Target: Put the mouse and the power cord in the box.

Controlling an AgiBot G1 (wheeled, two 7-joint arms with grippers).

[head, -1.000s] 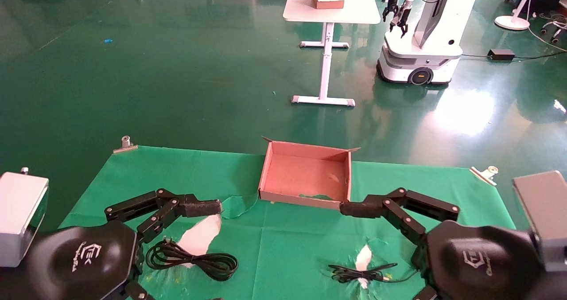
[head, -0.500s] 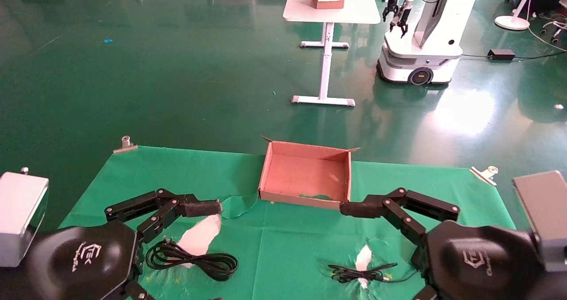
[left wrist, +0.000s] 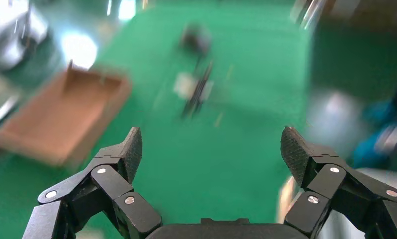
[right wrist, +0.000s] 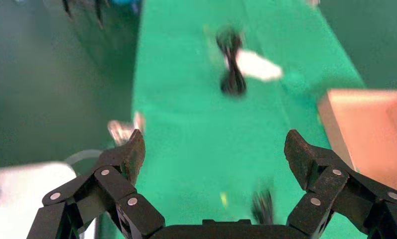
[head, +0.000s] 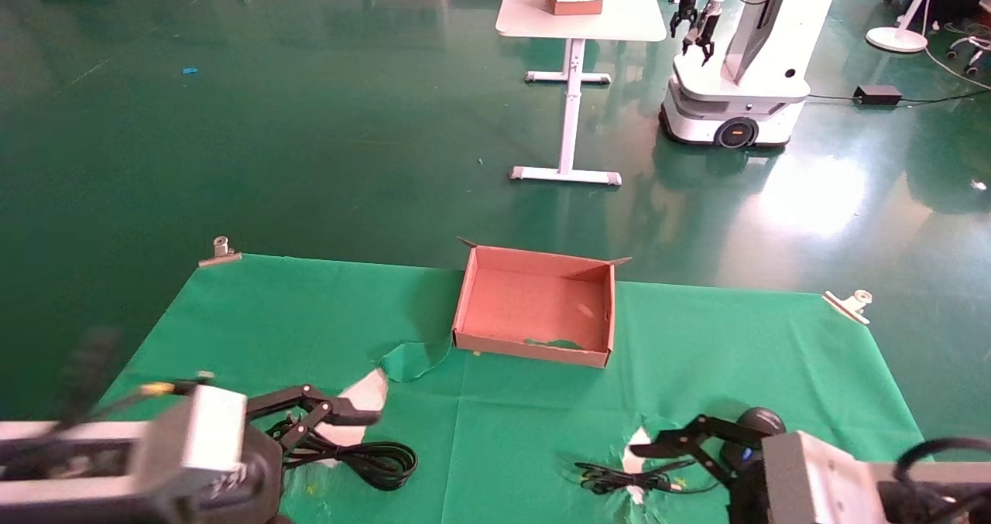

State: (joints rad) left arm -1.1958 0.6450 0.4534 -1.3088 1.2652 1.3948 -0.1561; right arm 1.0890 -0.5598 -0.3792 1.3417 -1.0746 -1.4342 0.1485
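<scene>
The brown box stands open at the far middle of the green cloth, reddish inside, with nothing in it. The coiled power cord lies at the near left, just under and beside my left gripper, which is open with nothing between its fingers. The black mouse sits at the near right, its thin cable bundled to its left. My right gripper hangs open over that cable, beside the mouse. The left wrist view shows the box and the blurred mouse; the right wrist view shows the cord.
White patches show through tears in the cloth. Metal clips hold its far corners. On the floor beyond stand a white table and another robot.
Both arms have dropped low and drawn back toward the near edge, wrists turned. The mouse, hidden behind the right arm before, now shows. Box, cord and cable have not moved.
</scene>
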